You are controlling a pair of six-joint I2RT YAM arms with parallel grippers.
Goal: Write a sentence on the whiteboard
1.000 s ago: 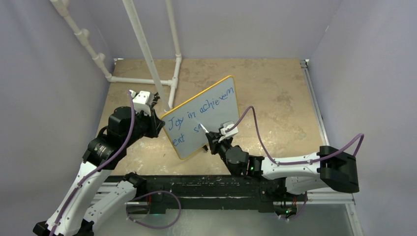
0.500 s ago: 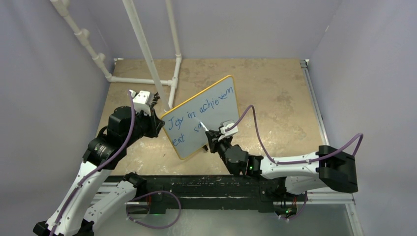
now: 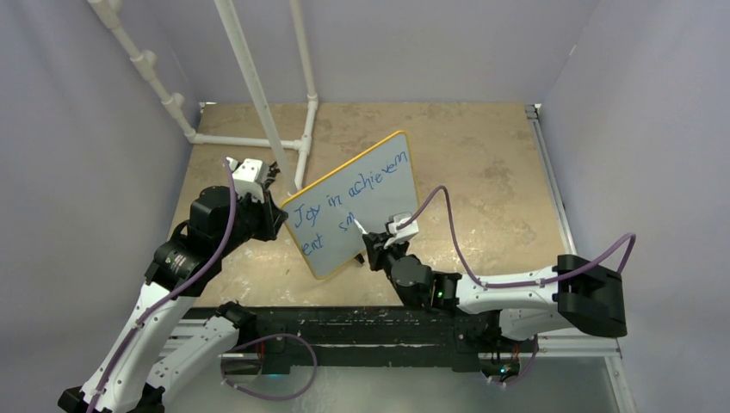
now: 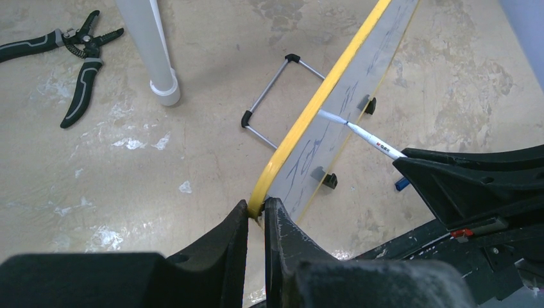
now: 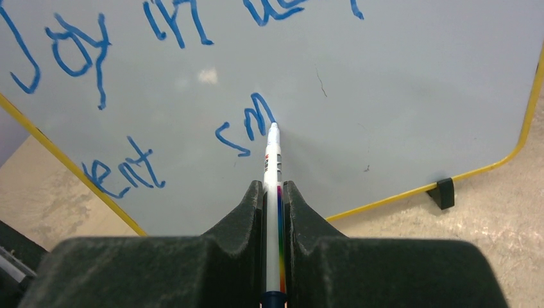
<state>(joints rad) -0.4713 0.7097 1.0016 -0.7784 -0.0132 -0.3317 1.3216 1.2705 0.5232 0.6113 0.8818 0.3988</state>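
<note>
Now, marker [image 5: 272, 159] tip-first against the whiteboard [image 5: 398, 96].

Tilted yellow-rimmed whiteboard [image 3: 383, 203] bears unfinished blue sentence [image 3: 349, 189].

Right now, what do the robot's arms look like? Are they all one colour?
No! The left arm and right arm both have white links with chunky black joints, and a purple cable runs along each. The left end effector and right end effector each have two black wedge-shaped fingers and a small white block behind them.
</note>
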